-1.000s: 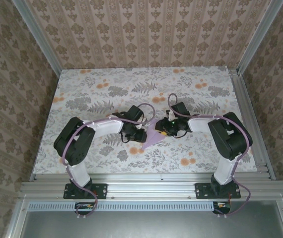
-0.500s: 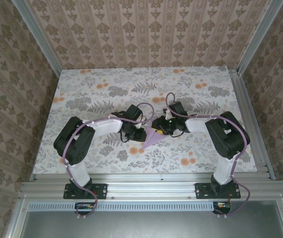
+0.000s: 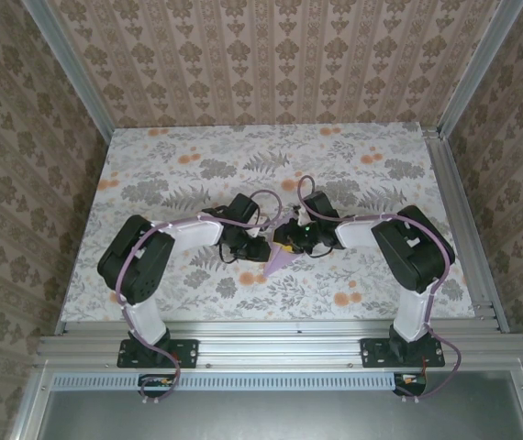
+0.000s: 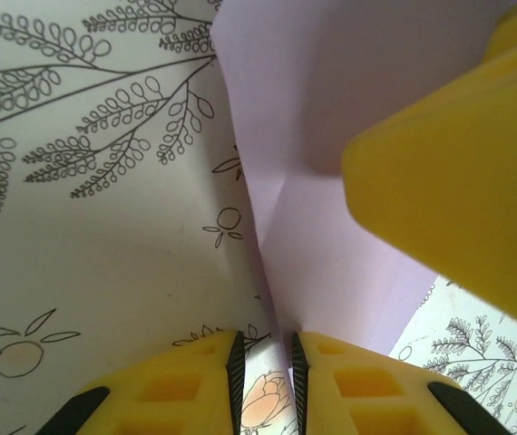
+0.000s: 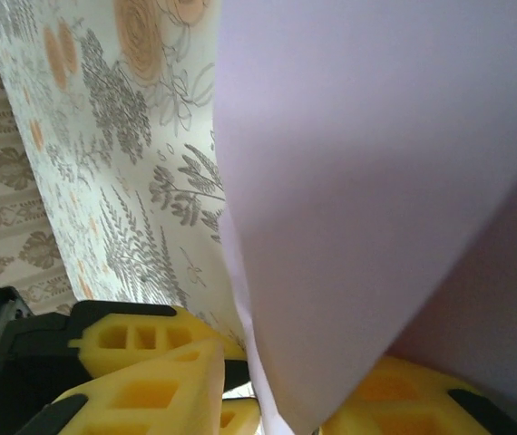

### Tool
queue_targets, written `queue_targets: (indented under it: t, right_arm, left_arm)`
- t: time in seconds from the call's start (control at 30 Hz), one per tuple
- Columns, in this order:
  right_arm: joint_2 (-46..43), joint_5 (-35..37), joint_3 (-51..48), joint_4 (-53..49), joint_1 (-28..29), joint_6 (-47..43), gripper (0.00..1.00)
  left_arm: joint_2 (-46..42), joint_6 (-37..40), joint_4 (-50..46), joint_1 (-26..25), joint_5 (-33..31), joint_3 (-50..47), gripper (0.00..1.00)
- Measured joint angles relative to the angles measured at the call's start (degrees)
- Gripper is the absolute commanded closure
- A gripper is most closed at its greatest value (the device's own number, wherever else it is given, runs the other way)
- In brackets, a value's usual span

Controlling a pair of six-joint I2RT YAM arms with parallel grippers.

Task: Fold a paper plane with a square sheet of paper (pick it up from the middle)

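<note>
The square sheet is folded into a pale lilac pointed paper plane lying mid-table, tip toward the near edge. My left gripper and right gripper meet over its wide end. In the left wrist view the paper plane runs its raised crease into the narrow gap of my left gripper, whose jaws stand slightly apart with tabletop showing between them. A right finger presses the paper from the right. In the right wrist view the paper plane stands up between the parted fingers of my right gripper.
The floral tabletop spreads around both arms. Aluminium rails edge the table, with patterned walls behind and at the sides. The left gripper's yellow finger sits close beside my right fingers.
My right gripper has slid left toward the left gripper, pushing the paper's right flap over, so the lilac shape looks narrower. The left gripper has barely moved.
</note>
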Motion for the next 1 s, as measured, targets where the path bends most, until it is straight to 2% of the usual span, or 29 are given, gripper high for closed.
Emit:
queue_targets:
  t: [0.13, 0.33, 0.8, 0.83, 1.0]
  right_arm:
    - [0.04, 0.48, 0.0, -0.39, 0.39, -0.02, 0.81]
    - [-0.07, 0.63, 0.04, -0.44, 0.39, 0.0, 0.93]
    - [-6.4, -3.21, 1.79, 2.75, -0.74, 3.23, 0.98]
    - [-6.86, -3.61, 1.99, 2.89, -0.94, 3.52, 0.98]
    - [-8.7, -4.15, 2.1, 4.76, -1.57, 5.22, 0.99]
  left_arm:
    - [-1.38, -0.02, -0.04, 0.74, 0.55, -0.98, 0.74]
    - [-6.1, -0.72, -0.24, 2.56, 1.03, -1.25, 0.62]
    - [-22.1, -6.21, 0.76, 9.84, 5.03, -6.97, 0.5]
    - [-23.26, -6.91, 1.03, 10.21, 5.38, -7.5, 0.47]
    - [-28.17, -12.37, 5.57, 10.97, 7.93, -11.89, 0.45]
